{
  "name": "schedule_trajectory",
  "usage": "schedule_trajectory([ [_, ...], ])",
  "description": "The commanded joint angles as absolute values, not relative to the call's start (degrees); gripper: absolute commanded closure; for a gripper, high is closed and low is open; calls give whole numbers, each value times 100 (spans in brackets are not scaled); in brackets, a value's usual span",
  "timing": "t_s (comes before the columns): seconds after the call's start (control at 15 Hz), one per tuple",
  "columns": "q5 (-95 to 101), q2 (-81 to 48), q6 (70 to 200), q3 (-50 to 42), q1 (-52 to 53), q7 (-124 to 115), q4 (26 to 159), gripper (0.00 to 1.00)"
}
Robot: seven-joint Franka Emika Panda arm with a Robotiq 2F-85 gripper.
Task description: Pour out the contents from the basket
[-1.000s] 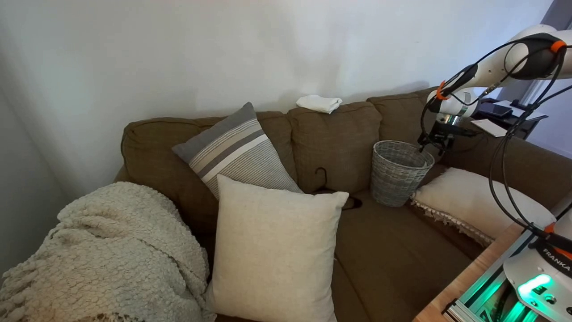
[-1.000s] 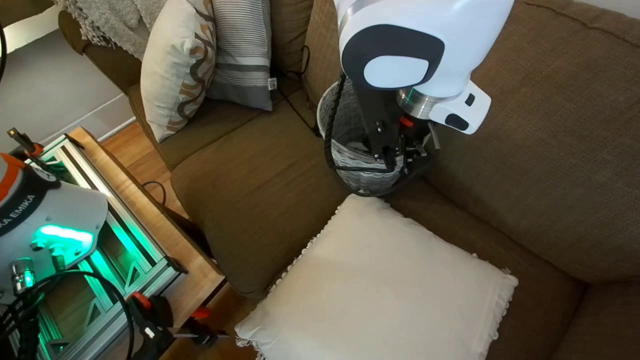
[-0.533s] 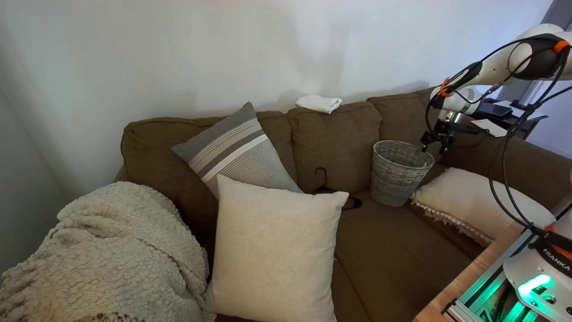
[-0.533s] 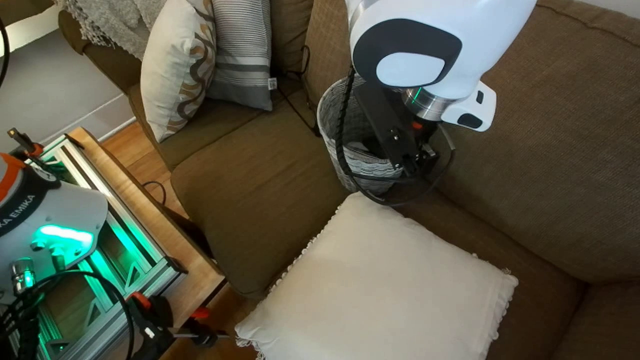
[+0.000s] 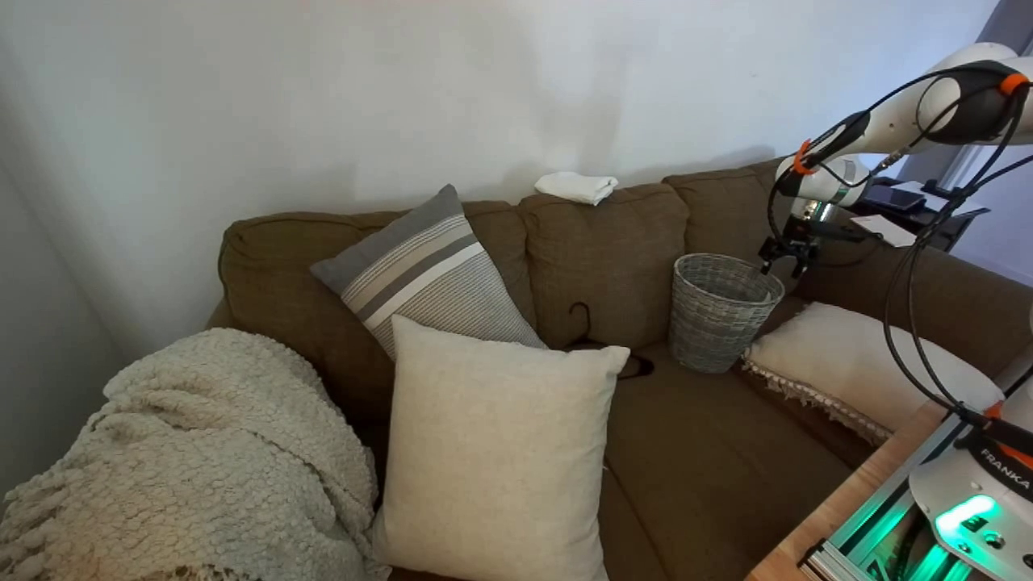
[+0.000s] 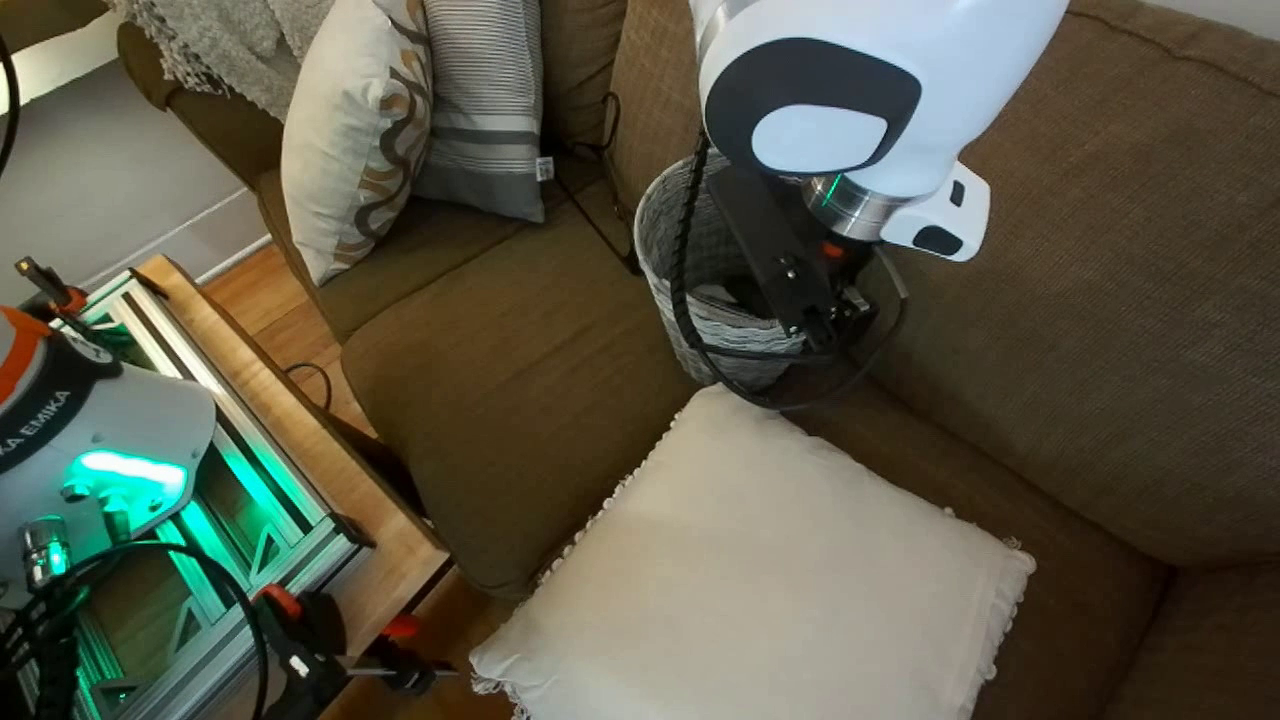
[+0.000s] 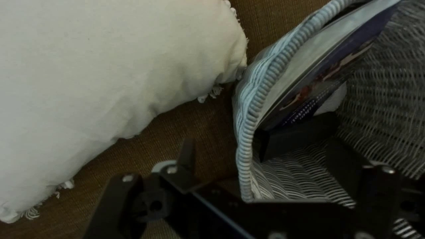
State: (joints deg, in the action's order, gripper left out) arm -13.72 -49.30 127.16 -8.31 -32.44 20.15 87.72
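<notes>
The grey woven basket stands upright on the sofa seat and shows in both exterior views. In the wrist view its rim runs between the spread fingers of my gripper: one finger is outside, over the sofa, the other above the basket's interior. Contents inside include a flat printed item with a dark purple cover, a black object and a whitish piece. The depth of the basket is partly hidden. An exterior view places my gripper open at rim height, with nothing gripped.
A white fringed pillow lies right beside the basket. A striped grey pillow, a big cream pillow and a black hanger occupy the sofa. The sofa backrest rises behind. A cable loops beside the gripper.
Over the first half second my gripper shifted slightly away from the basket's middle, toward its pillow side, and turned a little. Since then it has barely moved. The basket stayed put.
</notes>
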Motion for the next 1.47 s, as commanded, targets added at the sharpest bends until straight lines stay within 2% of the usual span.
schedule_trajectory([
  [0.0,-1310,-4946,12704,-768,-3299,1980,8734,0],
  [1.07,-1303,-5661,13742,-451,-3438,2318,8407,0],
  [1.13,-1326,-5697,13729,-381,-3483,2412,8397,6],
  [1.2,-1312,-5728,13735,-364,-3485,2448,8392,24],
  [1.27,-1292,-5782,13718,-355,-3485,2473,8361,30],
  [1.33,-1274,-5827,13712,-350,-3485,2496,8330,31],
  [1.4,-1255,-5863,13704,-353,-3484,2514,8297,40],
])
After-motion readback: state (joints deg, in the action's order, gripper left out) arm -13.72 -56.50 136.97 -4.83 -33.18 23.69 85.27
